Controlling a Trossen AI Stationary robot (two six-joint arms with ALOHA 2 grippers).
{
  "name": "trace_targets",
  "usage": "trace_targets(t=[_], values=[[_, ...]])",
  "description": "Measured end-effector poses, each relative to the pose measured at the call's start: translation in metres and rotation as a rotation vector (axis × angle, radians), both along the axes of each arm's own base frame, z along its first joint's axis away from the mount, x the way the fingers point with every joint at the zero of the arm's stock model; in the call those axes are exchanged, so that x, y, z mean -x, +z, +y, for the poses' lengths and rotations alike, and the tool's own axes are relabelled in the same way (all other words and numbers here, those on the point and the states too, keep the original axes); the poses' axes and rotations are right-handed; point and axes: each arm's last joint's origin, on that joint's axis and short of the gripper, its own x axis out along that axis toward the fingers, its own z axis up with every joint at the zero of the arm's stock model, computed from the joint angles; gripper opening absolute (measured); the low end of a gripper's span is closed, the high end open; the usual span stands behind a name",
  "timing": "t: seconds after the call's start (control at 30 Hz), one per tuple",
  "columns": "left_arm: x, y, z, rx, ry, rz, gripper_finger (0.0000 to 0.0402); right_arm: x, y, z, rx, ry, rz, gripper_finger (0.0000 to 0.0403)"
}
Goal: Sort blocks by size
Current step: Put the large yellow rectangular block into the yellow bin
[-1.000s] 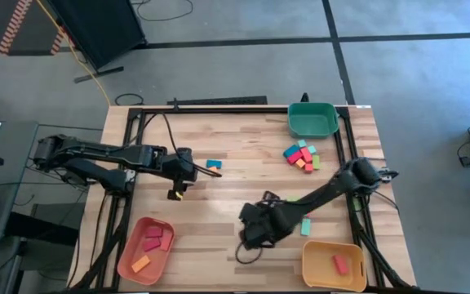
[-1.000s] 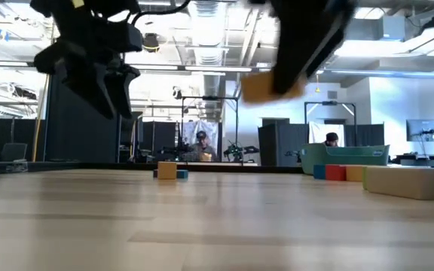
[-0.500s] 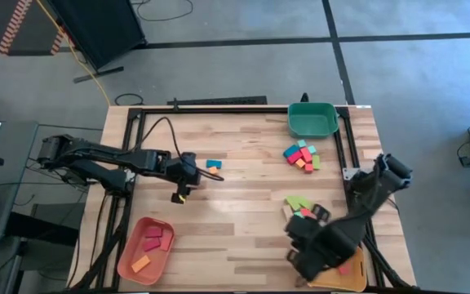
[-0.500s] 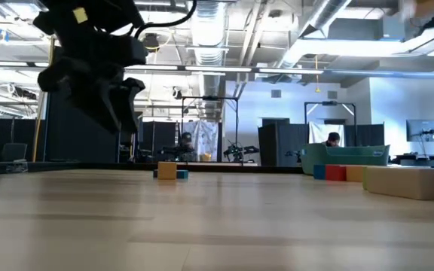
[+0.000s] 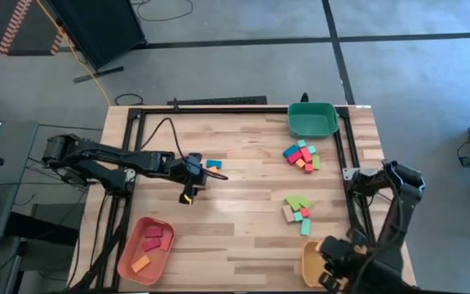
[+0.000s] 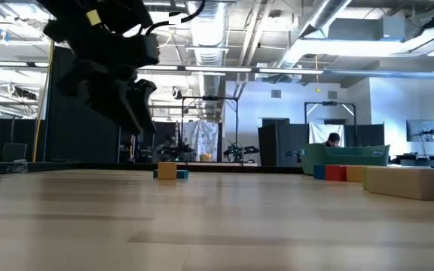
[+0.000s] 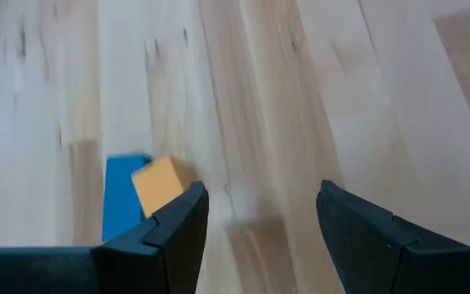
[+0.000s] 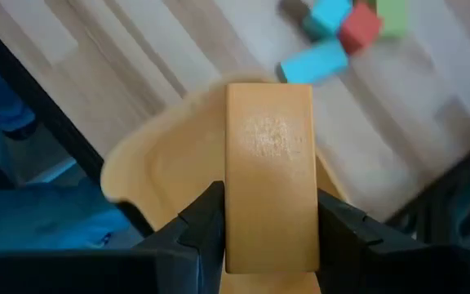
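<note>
My right gripper [image 8: 269,224] is shut on a long tan-orange bar [image 8: 269,163], over the yellow tray [image 8: 157,175] at the table's near right corner [image 5: 310,260]. My left gripper [image 7: 255,216] is open and empty above the table's left middle [image 5: 191,178]. An orange cube [image 7: 160,184] and a blue block [image 7: 123,196] lie on the wood just past its fingers. They also show in the high view [image 5: 213,164] and the low view [image 6: 167,172]. Two clusters of mixed blocks [image 5: 302,155] [image 5: 298,209] lie on the table's right half. My right gripper pinches the bar's two long sides [image 8: 233,237] between its two fingers, at the end nearest the wrist. The bar lies along the fingers and sticks out past them. It is lifted clear, above the yellow tray.
A green tray [image 5: 312,120] stands at the far right corner. A salmon tray [image 5: 144,249] with four blocks stands at the near left. Teal, red and green blocks [image 8: 341,24] lie just beyond the yellow tray. Bare wood spans the table's middle.
My right gripper has carried the bar from the table's middle toward the near right corner and now stands over the yellow tray. My left gripper has drifted a little toward the table's right, nearer the orange cube and blue block.
</note>
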Motion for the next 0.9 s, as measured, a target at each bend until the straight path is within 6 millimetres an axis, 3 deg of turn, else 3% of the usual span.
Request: trace_targets(t=[0.17, 0.37, 0.57, 0.9], values=[[-0.015, -0.020, 0.000, 0.001, 0.004, 0.017, 0.0218, 0.012, -0.007, 0.006, -0.008, -0.012, 0.010, 0.0165], [-0.028, -0.035, 0.003, -0.074, 0.077, 0.019, 0.0218, 0.014, -0.034, 0.013, -0.073, 0.003, 0.040, 0.0165], [-0.033, -0.035, 0.008, -0.077, 0.090, 0.012, 0.0218, 0.014, -0.056, 0.014, -0.093, 0.024, 0.047, 0.0165], [-0.033, -0.036, 0.034, -0.060, 0.204, -0.004, 0.0218, 0.015, -0.080, 0.014, -0.158, 0.019, 0.097, 0.0167]])
